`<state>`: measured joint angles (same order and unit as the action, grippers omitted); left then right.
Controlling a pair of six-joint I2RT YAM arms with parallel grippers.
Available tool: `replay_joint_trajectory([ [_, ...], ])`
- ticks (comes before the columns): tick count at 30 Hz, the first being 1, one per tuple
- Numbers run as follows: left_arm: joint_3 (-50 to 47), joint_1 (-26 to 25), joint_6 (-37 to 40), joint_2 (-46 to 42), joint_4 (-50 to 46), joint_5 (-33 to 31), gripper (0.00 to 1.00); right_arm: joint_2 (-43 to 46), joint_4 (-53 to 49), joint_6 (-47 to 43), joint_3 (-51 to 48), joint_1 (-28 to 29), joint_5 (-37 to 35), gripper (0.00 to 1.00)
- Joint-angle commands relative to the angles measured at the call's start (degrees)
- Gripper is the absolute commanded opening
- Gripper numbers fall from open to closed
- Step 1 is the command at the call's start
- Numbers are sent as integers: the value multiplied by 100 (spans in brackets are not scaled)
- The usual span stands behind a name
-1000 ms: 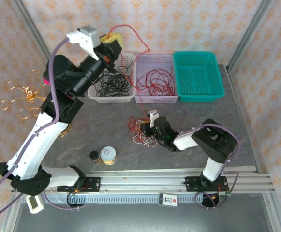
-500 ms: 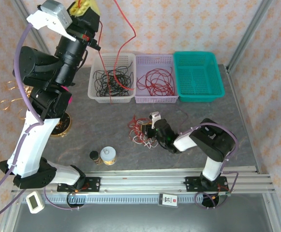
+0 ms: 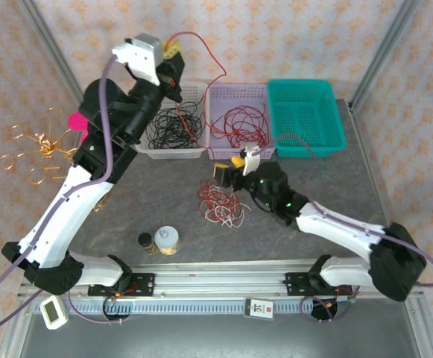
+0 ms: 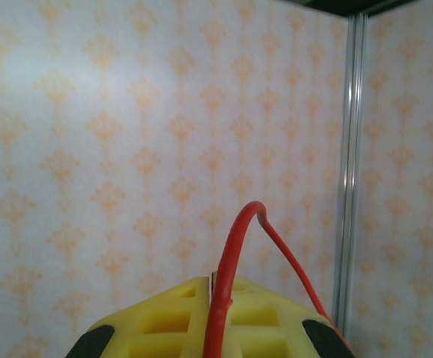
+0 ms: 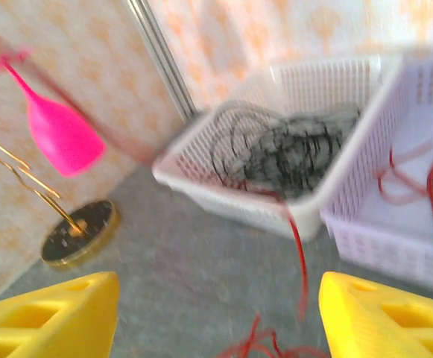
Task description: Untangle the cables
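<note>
Two grippers work apart. High behind the white basket [image 3: 170,154], the left gripper [image 3: 173,54] has its yellow fingers [image 4: 168,321] pinched onto one red cable [image 3: 215,63]. In its wrist view the cable rises from between the fingers, bends over and drops away to the right. From the top view we follow it arcing over the white basket's right end. A red strand also hangs in front of that basket, but we cannot trace it all the way down.

On the table [image 3: 156,194], in front of the white basket and off to its right, lies the bundle [image 3: 222,203] of red and off-white cables. The right gripper [image 3: 231,168] hovers between the lilac basket and the bundle, near the bundle's far edge. Its yellow fingertips [image 5: 52,321] are spread wide, gripping nothing.

Black cables [image 3: 173,127] fill the white basket. Just right of it, loose red cables [image 3: 238,119] lie in a lilac basket [image 3: 238,153].

Some things are hard to make out. The left arm covers the white basket's left end, and the right wrist view is blurred, with the bundle cut off at its lower edge. Well in front of the white basket, a label [image 3: 259,308] on the rail carries writing too small for us to read.
</note>
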<state>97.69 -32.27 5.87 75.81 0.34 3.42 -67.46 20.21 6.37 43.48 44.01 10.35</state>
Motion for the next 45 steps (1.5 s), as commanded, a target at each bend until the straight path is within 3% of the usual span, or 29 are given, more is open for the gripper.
replay_joint_trajectory([
  [1, -286, -40, -163, -276, -54, 379, 0, 498, -1400, -841, 747, -67, 355, 73],
  [8, -1256, -42, -226, -676, -149, 676, 0, 566, -2305, -1628, 2361, -333, 636, 75],
  [13, -1396, -41, -349, -769, -567, 1419, 0, -462, -2750, -2177, 3728, -502, 1412, 76],
  [16, -1405, -42, -398, -829, -731, 1534, 0, -1320, -3102, -2297, 4734, -632, 1661, 73],
  [18, -1411, -42, -385, -886, -810, 1556, 0, -1790, -3281, -2309, 5285, -713, 1685, 68],
  [20, -1428, -42, -376, -939, -875, 1557, 0, -2245, -3538, -2337, 5924, -757, 1442, 55],
  [24, -1525, -42, -465, -1007, -934, 1349, 1, -2719, -3723, -2239, 6664, -775, 1324, 12],
  [26, -1680, -42, -584, -1040, -838, 1241, 33, -2847, -3572, -2078, 6928, -780, 1088, 6],
  [29, -1913, -42, -604, -1157, -659, 1563, 53, -3258, -3698, -1905, 8013, -808, 353, 0],
  [32, -2252, -43, -766, -1411, -391, 1731, 61, -3930, -4071, -1879, 9766, -880, -458, 0],
  [35, -2653, -43, -873, -1734, -274, 1749, 72, -4401, -3968, -2121, 10831, -957, -1284, 0],
  [41, -3199, -45, -900, -2237, -608, 1561, 77, -4428, -3007, -2157, 10412, -1501, -1755, 0],
  [45, -3572, -42, -1051, -2456, -750, 1629, 75, -4724, -2909, -1629, 10479, -2027, -1396, 0],
])
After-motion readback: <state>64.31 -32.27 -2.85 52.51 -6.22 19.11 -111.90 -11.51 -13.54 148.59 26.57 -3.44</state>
